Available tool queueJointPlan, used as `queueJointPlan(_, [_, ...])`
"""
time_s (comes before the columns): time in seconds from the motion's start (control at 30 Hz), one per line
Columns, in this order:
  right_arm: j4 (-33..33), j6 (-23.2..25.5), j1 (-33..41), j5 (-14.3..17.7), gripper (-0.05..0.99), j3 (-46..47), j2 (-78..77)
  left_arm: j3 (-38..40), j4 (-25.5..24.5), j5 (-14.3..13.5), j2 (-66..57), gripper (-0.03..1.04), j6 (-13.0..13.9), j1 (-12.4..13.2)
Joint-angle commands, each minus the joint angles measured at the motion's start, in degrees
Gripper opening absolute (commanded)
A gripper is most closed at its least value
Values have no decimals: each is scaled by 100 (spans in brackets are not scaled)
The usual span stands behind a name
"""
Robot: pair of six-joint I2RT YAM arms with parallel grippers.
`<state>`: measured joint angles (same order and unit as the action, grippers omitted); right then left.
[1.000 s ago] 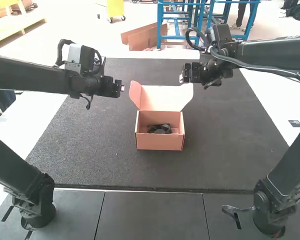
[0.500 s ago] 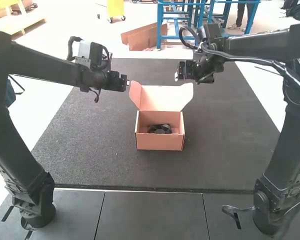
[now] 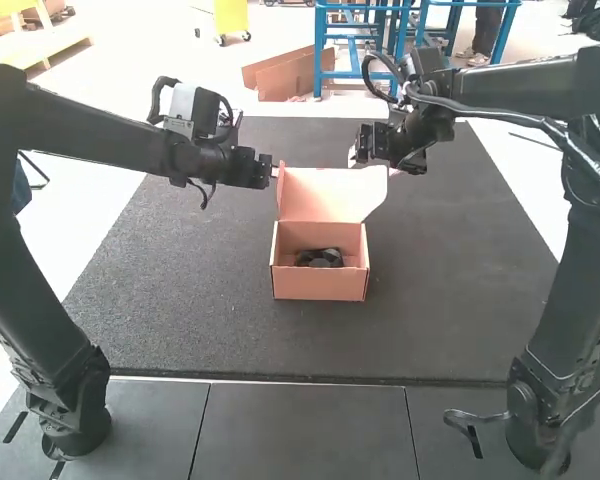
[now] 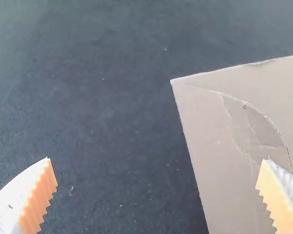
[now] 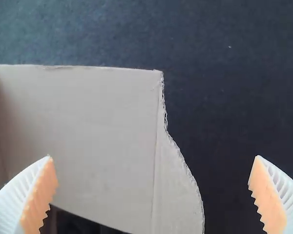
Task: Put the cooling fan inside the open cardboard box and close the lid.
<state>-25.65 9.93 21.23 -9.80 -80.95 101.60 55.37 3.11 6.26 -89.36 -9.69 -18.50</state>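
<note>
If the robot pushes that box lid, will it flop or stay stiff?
Probably stiff: the lid stands upright and flat, so it should swing on its fold. Its thin side flap may bend. The box looks light and might slide.

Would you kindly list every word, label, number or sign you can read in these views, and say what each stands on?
No text can be read.
The cardboard box and its raised lid: plain, no print showing.
A small dark tag right of the black mat: too small to read.
</note>
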Motion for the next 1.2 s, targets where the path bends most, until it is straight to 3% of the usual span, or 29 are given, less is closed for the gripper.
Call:
queueJointPlan(0.0, [7,105,-102,-162,88,-220,53,211,102,200,-20,97,-94,-75])
queueJointPlan(0.3, [25,96,-102,-110,63,-202,79,193,119,200,-20,97,-156,-83])
queueJointPlan(0.67, [60,70,-102,93,45,-193,53,193,146,191,-29,97,-164,-92])
queueJointPlan(1.03, [122,53,-111,101,13,-193,53,184,119,182,-29,97,-173,-83])
queueJointPlan(1.17, [113,44,-102,93,7,-193,53,175,110,174,-20,97,-173,-83])
